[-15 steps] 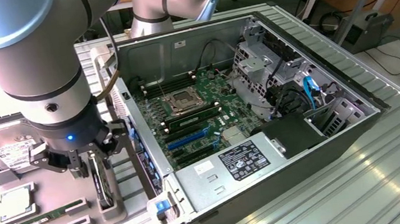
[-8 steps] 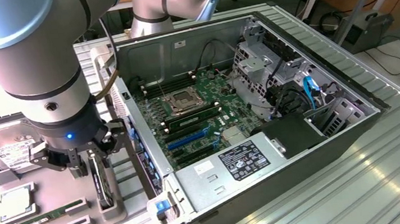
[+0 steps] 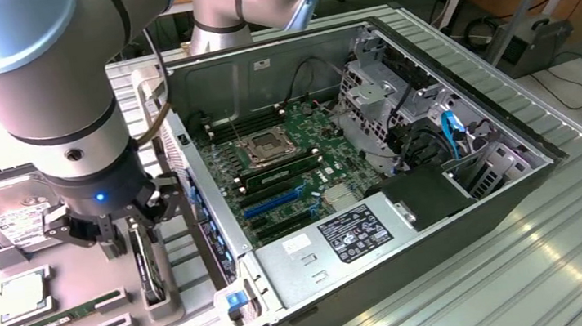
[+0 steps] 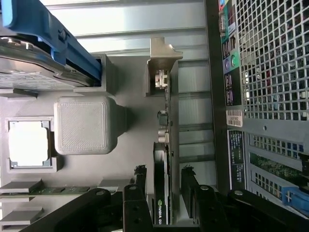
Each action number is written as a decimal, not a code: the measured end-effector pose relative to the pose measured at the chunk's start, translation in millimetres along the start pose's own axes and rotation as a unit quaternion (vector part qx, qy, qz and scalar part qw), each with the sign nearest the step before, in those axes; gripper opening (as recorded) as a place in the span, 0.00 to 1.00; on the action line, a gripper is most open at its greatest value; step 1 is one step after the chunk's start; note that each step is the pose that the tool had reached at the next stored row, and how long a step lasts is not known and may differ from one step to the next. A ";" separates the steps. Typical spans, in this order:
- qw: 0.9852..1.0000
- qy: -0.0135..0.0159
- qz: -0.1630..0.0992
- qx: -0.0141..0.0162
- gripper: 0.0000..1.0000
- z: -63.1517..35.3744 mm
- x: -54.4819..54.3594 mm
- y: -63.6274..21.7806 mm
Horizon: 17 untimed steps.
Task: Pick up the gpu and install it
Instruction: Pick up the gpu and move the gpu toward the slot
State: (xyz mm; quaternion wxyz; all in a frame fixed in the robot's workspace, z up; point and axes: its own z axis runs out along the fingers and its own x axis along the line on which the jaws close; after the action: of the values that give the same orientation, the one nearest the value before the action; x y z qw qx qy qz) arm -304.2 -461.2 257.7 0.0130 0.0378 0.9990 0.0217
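The gpu (image 3: 149, 265) is a thin dark card standing on edge in a grey holder on the parts tray, just at the exterior view's left of the open computer case (image 3: 408, 224). In the wrist view the gpu (image 4: 167, 125) runs as a narrow edge with a black labelled cooler near the fingers. My gripper (image 3: 136, 228) hangs directly over the card. The gripper (image 4: 164, 171) is open, with one black finger (image 4: 140, 176) on each side of the card and a small gap to each. Blue expansion slots (image 3: 273, 200) show on the motherboard inside the case.
On the grey tray lie a silver hard drive (image 3: 10, 215), a processor (image 3: 20, 294) and a green RAM stick (image 3: 56, 317). A grey block (image 4: 86, 124) stands beside the gpu holder. The case's perforated rear panel (image 4: 270, 63) is close alongside the card.
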 end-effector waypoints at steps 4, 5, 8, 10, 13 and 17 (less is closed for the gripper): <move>1.000 0.000 0.000 0.000 0.42 4.2 1.3 3.8; 1.000 0.000 0.000 0.000 0.42 5.1 1.5 4.0; 1.000 0.000 0.000 0.000 0.42 7.8 2.1 4.9; 1.000 0.000 0.000 0.000 0.42 9.6 2.3 5.3; 1.000 0.000 0.000 0.000 0.42 12.0 2.5 5.5; 1.000 0.000 0.000 0.000 0.42 15.7 2.8 5.4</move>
State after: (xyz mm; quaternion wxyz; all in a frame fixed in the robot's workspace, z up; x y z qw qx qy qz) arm -306.1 -455.0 242.2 0.0131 0.0378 0.9990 0.0217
